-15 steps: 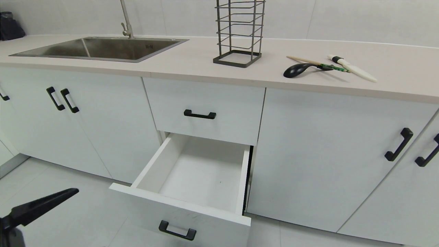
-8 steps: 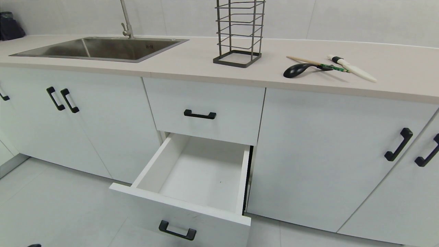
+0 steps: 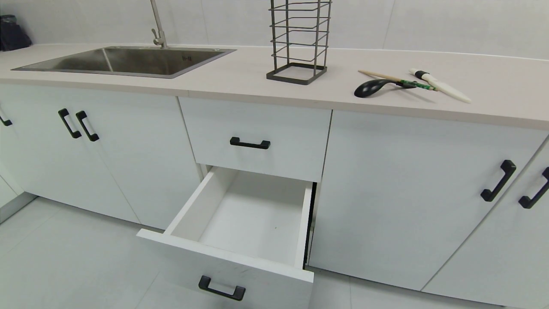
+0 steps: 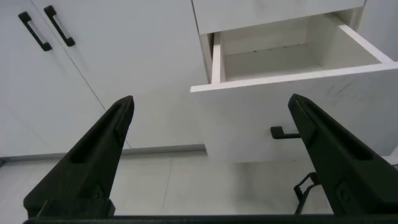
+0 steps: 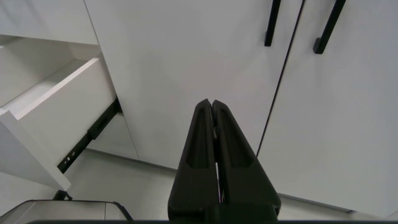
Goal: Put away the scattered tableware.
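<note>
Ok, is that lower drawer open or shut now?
Open. The lower drawer juts out from the cabinet front, its white inside bare; the upper drawer sits flush.

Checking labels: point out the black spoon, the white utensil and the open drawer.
black spoon [image 3: 369,88], head view, on its bowl.
white utensil [image 3: 448,91], head view, on its long white part.
open drawer [image 3: 223,255], head view, on the front panel's top edge.

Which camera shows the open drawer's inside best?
The head view: it looks down into the drawer, showing its whole floor and handle. The left wrist view shows its front and a strip of the inside; the right wrist view catches one side and its rail.
</note>
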You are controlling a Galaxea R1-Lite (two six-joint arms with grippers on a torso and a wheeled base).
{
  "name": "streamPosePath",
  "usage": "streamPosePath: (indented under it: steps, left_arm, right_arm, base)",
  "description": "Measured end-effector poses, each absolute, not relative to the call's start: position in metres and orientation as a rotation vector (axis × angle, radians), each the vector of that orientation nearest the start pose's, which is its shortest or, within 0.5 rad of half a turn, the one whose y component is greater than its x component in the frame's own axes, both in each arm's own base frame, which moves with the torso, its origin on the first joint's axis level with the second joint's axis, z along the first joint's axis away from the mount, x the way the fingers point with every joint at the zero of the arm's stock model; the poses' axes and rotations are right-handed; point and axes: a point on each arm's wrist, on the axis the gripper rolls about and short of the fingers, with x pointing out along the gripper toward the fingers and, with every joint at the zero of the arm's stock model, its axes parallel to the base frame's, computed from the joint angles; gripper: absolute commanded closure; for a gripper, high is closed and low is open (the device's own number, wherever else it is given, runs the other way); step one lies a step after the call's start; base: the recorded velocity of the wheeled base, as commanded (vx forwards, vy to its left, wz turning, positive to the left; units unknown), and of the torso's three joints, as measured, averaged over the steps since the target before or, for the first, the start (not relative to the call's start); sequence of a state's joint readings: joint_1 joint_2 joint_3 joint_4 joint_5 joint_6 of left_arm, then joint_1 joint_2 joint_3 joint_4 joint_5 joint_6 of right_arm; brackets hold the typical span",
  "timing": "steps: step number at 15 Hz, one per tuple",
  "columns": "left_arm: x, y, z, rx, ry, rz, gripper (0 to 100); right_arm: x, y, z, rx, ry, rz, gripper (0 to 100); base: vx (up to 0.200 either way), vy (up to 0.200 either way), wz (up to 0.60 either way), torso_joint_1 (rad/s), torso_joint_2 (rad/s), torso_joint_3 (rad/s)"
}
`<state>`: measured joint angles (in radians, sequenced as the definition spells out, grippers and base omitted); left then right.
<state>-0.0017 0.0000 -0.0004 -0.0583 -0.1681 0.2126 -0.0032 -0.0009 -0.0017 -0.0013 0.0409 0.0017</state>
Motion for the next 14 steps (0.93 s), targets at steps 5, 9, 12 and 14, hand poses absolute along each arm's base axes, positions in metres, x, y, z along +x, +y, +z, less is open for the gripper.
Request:
streamPosePath:
  steps: [5,9,12,14]
  left_arm:
    - [-0.0233,-0.0030,0.0798,0.128,-0.053,-0.136,0]
    - [-0.0230,-0.0011,0.0755,0.020,-0.003,-0.051,0]
    - [-0.0230,-0.0010,0.0754,0.012,-0.002,-0.048,0]
    - [-0.0230,-0.0009,0.0754,0.013,-0.002,-0.043,0]
  right_arm:
    - [-0.0230,0.0010,0.0761,0.001,-0.004,0.038,100]
    - [-0.0230,0.0010,0.0760,0.001,-0.003,0.037,100]
    - [-0.0230,0.0010,0.0761,0.001,-0.004,0.038,100]
    - [-0.0230,0.0010,0.0761,0.001,-0.004,0.037,100]
  base:
    - [0.000,0.000,0.00,0.000,0.00,0.000]
    - [0.000,0.000,0.00,0.000,0.00,0.000]
    - [0.000,-0.067,0.00,0.001,0.00,-0.001]
    - [0.000,-0.200,0.00,-0.005,0.00,0.000]
